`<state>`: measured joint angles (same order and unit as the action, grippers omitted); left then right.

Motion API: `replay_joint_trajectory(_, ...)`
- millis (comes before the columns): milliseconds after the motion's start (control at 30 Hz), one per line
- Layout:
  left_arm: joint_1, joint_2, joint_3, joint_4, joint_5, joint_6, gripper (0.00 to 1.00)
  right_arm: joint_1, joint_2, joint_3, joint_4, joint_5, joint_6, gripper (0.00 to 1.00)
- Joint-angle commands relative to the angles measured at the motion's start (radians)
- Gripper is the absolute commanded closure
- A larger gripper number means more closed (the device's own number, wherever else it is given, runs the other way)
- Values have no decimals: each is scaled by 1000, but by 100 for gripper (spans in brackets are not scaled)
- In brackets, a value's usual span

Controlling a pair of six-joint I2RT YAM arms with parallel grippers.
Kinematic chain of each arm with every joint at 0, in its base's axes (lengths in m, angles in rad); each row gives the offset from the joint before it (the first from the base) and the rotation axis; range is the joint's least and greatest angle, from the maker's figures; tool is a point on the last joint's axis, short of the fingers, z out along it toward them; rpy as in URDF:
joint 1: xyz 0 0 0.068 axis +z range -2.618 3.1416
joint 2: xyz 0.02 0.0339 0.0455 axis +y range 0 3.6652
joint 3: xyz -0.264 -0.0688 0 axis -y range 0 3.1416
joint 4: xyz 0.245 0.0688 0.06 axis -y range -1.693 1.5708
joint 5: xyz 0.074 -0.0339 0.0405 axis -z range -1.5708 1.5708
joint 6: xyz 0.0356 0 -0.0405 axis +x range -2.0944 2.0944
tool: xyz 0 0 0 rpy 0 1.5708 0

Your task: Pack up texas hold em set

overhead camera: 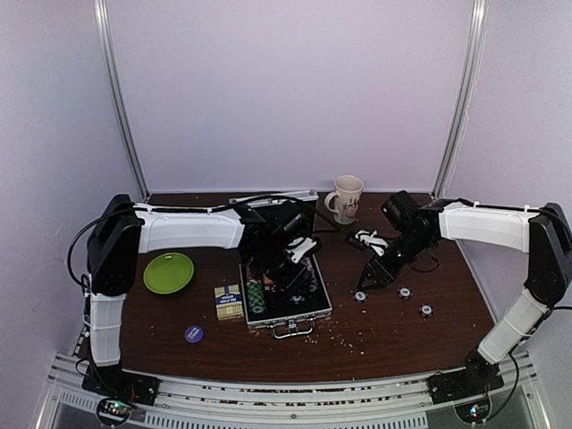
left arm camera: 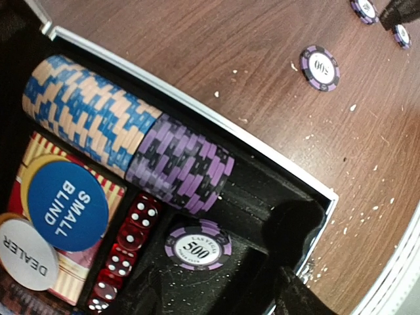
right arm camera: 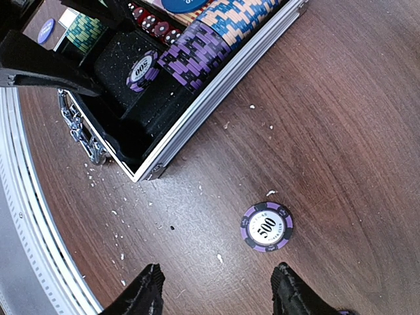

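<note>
Briefcase (overhead camera: pixel 308 315): open, centre of the top view, near the table's (overhead camera: pixel 402 344) front edge.
Inside: blue-tan chip stack (left arm camera: pixel 88 115) touching purple chip stack (left arm camera: pixel 180 164); one 500 chip (left arm camera: pixel 197 246) lying flat.
Loose chips (overhead camera: pixel 404 292): three, right of the case.
Left gripper (overhead camera: pixel 288 266): above the case, jaws apart, empty.
Right gripper (right arm camera: pixel 220 295): jaws apart, empty, near a loose chip.

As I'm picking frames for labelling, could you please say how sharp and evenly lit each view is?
Top external: evenly lit, no glare, but soft; the loose chips are too small to read. Left wrist: crisp, the 500 chip in the briefcase legible, its lining dark. Right wrist: sharp on the lone 500 chip on the table; the right gripper shows its fingertips as dark silhouettes.
</note>
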<state>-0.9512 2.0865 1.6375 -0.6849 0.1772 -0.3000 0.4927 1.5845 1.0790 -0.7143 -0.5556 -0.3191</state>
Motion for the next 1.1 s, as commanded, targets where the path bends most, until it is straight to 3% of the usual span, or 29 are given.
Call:
replay_joint_trajectory(0,-4,36,22,-17,20,-79,39,-6,7,4,-4,-18,-14,43)
replay_joint_trajectory(433,-4,115,73,-56,-9,-98,43,-6,0,3,-7,-20,-18,43)
replay_joint_trajectory(667,-4,152,96,-47,1,-97,50,-6,4,3,-9,-21,-20,43)
replay_joint_trajectory(900,2,151,94,-34,-5,-101,66,-8,9,2,-10,-21,-20,43)
replay_joint_trajectory(1067,-2,44,-16,36,-63,-113,77,-7,10,1,-8,-23,-18,43)
